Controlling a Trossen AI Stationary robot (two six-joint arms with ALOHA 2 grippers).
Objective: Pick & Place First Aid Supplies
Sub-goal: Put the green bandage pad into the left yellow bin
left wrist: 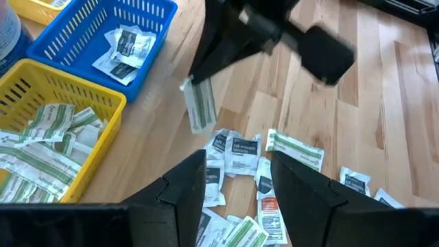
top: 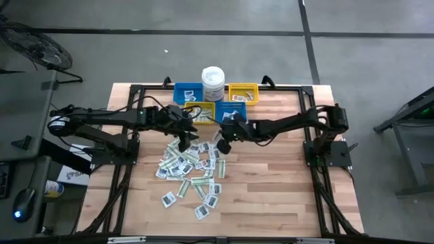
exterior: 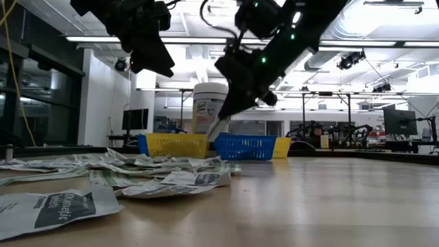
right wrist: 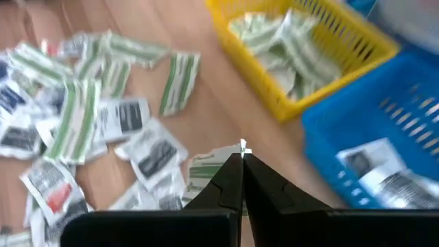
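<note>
Wooden table (top: 271, 190), strewn on the near side of the white tub (top: 213, 81) with a loose heap of packets (top: 190, 166): white squares with dark print mixed with green-and-white strips, most lying flat, some overlapping. A few strays lie farthest from the tub, toward the table's near edge.

Just in front of the tub, side by side: a yellow bin (top: 202, 112) and a blue bin (top: 234, 110). Flanking the tub, one more blue and one more yellow. From the left wrist, green-and-white strips seen piled in the yellow bin (left wrist: 82, 86) and two white squares lying in the blue bin (left wrist: 75, 31).

Right tool (top: 222, 146): between the tub's front bins and the heap, raised off the table, fingers pinched together on one strip (left wrist: 199, 106). Strip hanging down from the tips, tilted, clear of the wood and of the other packets. From its own wrist, both dark fingers (right wrist: 230, 182) seen meeting at a point, with the strip's green print showing just beside them.

Left tool (left wrist: 240, 185): over the heap's tub-side edge, jaws part open, nothing between them. Held above the packets, not touching any. Level view: well off the table, higher than the right tool (exterior: 221, 123).
</note>
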